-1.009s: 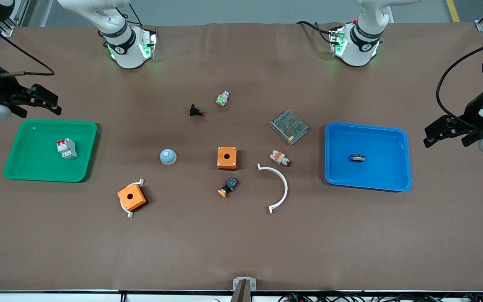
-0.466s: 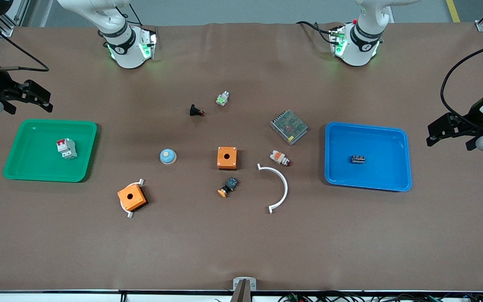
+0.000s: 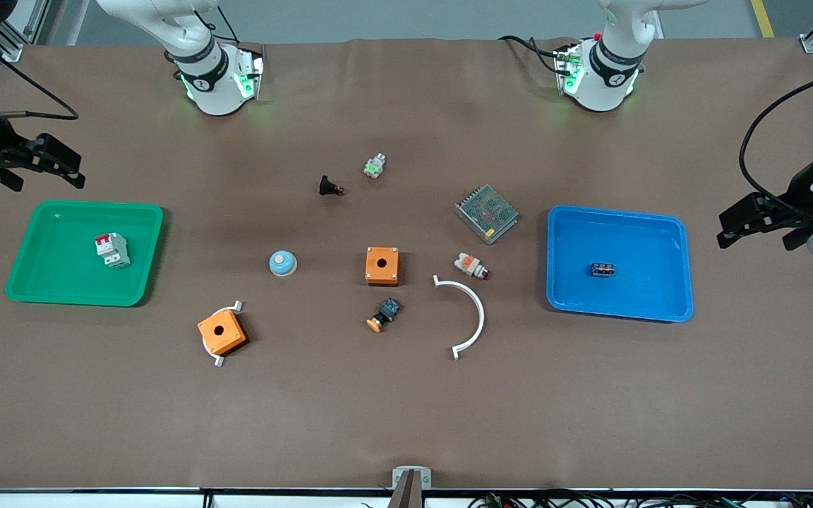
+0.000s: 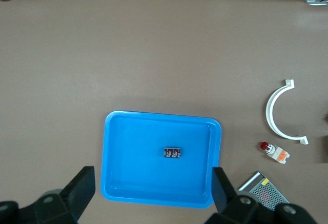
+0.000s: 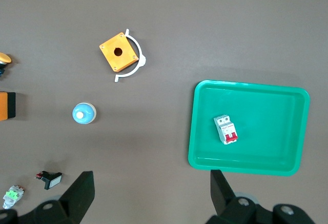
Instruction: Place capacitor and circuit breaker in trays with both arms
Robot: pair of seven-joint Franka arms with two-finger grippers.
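Observation:
The capacitor (image 3: 602,268), a tiny black block with pale marks, lies in the blue tray (image 3: 671,282); it also shows in the left wrist view (image 4: 172,153). The circuit breaker (image 3: 112,250), white-grey with a red switch, lies in the green tray (image 3: 39,282); it also shows in the right wrist view (image 5: 226,129). My left gripper (image 3: 745,224) is open and empty, up in the air past the blue tray at the left arm's end of the table. My right gripper (image 3: 53,164) is open and empty, up in the air at the right arm's end, above the table beside the green tray.
Between the trays lie two orange boxes (image 3: 382,265) (image 3: 221,333), a blue dome (image 3: 282,263), a white arc (image 3: 473,310), a metal mesh unit (image 3: 486,213), a white-orange part with red tip (image 3: 471,266), a black push-button with orange cap (image 3: 384,314) and two small parts (image 3: 330,187) (image 3: 375,166).
The right gripper has drawn back outward from its tray, also toward the robots' side. The capacitor and the circuit breaker have not moved.

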